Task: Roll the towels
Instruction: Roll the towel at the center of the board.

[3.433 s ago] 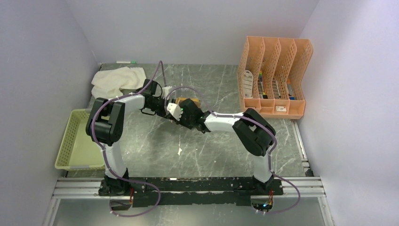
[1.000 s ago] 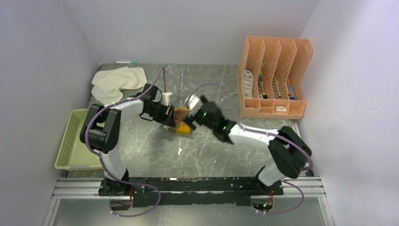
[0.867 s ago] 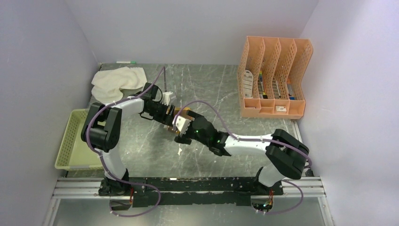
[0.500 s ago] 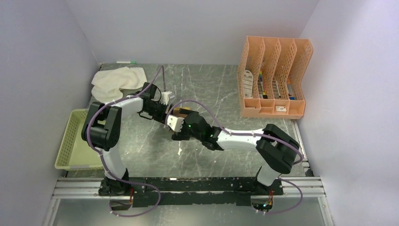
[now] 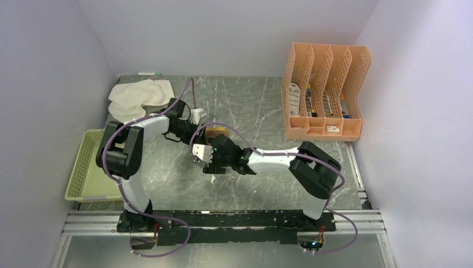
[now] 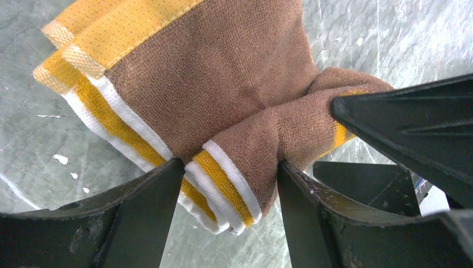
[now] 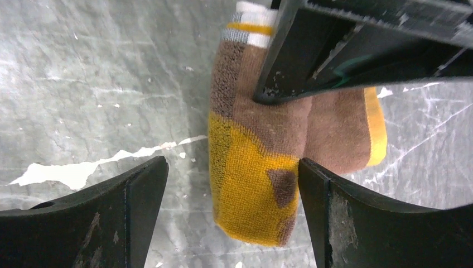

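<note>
The brown towel (image 6: 223, 72) with yellow and white edging lies partly rolled at mid table, mostly hidden under the arms in the top view (image 5: 216, 132). My left gripper (image 6: 226, 173) is shut on its rolled end, both fingers pressing the cloth; from above it (image 5: 202, 128) comes in from the left. My right gripper (image 7: 233, 167) stands open around the towel's yellow end (image 7: 256, 184), the right finger touching it, the left finger apart; in the top view it (image 5: 211, 144) sits just in front. The cream-white towel (image 5: 139, 95) lies crumpled at the back left.
A green mesh basket (image 5: 92, 167) stands at the left edge. An orange file rack (image 5: 326, 89) holding small items is at the back right. A pen (image 5: 149, 73) lies by the back wall. Walls close in on both sides.
My right arm swung from the towel's right side round to its front and lowered over the yellow end, its jaws now wide open. The left gripper stayed on the towel, barely moving.
</note>
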`<state>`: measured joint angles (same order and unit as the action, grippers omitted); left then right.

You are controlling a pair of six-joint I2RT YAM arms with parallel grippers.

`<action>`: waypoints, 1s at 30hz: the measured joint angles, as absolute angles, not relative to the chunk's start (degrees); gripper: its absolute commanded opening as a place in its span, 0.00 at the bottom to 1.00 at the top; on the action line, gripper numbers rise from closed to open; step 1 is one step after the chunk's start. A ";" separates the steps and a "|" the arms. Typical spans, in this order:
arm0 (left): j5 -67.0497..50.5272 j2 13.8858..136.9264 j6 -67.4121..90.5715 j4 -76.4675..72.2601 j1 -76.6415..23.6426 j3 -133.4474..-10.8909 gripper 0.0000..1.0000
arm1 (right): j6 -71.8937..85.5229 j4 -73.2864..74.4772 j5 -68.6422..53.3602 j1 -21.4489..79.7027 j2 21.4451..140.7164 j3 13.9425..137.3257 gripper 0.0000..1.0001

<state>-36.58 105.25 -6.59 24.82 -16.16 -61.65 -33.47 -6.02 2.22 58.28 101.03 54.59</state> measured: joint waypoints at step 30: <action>-39.27 103.96 -4.99 23.53 -12.86 -59.16 0.79 | -27.99 4.75 -20.53 46.17 111.77 68.38 0.33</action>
